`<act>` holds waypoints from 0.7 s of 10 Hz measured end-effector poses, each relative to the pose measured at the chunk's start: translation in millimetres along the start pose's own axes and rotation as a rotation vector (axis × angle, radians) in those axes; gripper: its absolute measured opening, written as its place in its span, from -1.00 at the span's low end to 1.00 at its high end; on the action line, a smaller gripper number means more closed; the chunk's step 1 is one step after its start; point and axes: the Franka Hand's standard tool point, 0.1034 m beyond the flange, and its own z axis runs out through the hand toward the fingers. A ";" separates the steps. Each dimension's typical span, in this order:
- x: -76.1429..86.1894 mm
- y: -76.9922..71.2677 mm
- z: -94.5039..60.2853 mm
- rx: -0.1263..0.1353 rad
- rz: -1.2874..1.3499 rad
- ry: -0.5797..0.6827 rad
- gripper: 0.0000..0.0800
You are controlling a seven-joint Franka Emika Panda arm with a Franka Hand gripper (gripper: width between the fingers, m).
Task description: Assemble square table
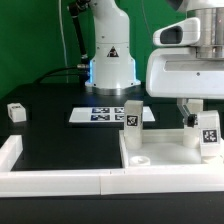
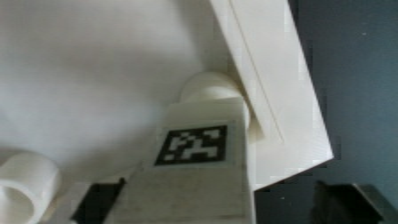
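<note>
Dark fingers (image 2: 103, 198) of the gripper (image 2: 222, 198) sit closest, straddling a tagged white leg (image 2: 199, 140). It stands upright in a corner of the square table top (image 2: 89, 70), hard against the raised rim, probably so it can seat in the corner socket. The fingers stand apart, but I cannot tell whether they pinch it. A second and a third leg (image 1: 15, 112) stand at other corners, and a fourth leg lies well apart from the top.
</note>
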 end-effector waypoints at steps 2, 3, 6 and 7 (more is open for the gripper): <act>-0.5 -0.6 0.2 0.002 0.115 -0.001 0.03; -0.6 -0.6 0.3 0.002 0.165 -0.002 -0.28; -0.5 -0.1 0.4 0.002 0.355 -0.002 -0.28; -0.8 0.2 0.6 0.000 0.444 -0.005 -0.28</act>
